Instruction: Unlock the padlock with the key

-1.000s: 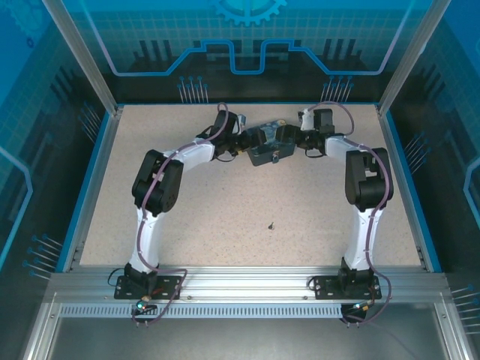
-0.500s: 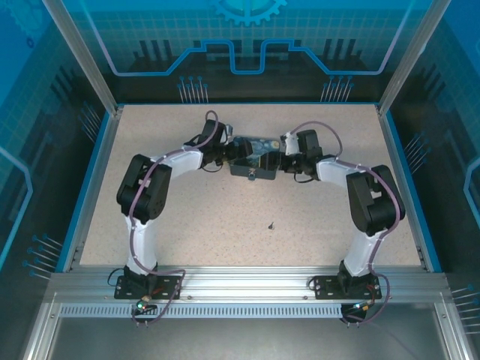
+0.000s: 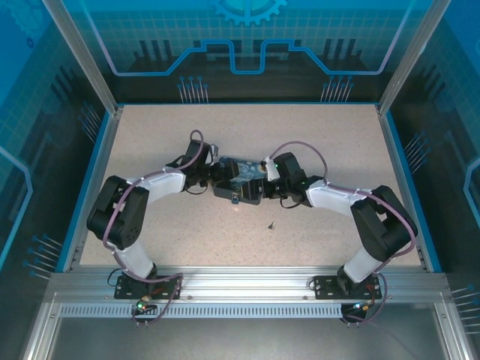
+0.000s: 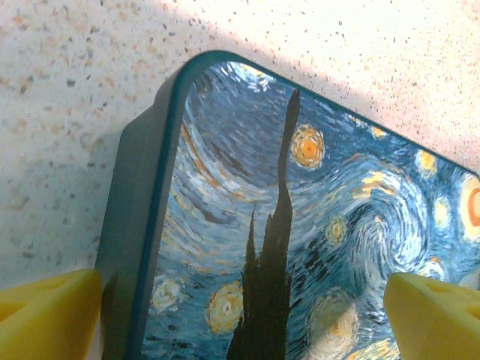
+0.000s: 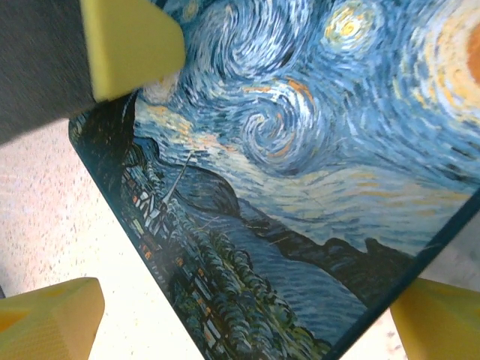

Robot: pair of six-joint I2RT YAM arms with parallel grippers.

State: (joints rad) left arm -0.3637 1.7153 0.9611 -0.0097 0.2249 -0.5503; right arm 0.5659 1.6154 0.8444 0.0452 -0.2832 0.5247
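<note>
**Speckled beige table** (image 3: 150,150): work surface bordered by a blue rim.

**Left arm** (image 3: 142,187) and **right arm** (image 3: 337,196): white and black, bent inward, meeting at mid-table.

**Rectangular teal-sided box** (image 3: 244,174): lies between the two wrists. Its lid (image 4: 300,225) carries a printed swirling night sky with yellow stars, a dark cypress and, in the right wrist view (image 5: 315,150), a village.

**Left gripper** (image 3: 219,176) (image 4: 241,277): at the box's left end, yellow fingers (image 4: 45,315) spread wide. One finger is beside the teal side wall and the other over the lid.

**Right gripper** (image 3: 264,184) (image 5: 247,292): at the box's right end, yellow fingers (image 5: 45,319) spread wide, straddling a lid corner. One finger is clear of the box, over the table.

**Tiny padlock** (image 3: 235,199): a pale speck at the box's near side; detail too small to tell.

**Tiny dark key** (image 3: 271,224): lies on the table, near and to the right of the box, apart from it.
</note>
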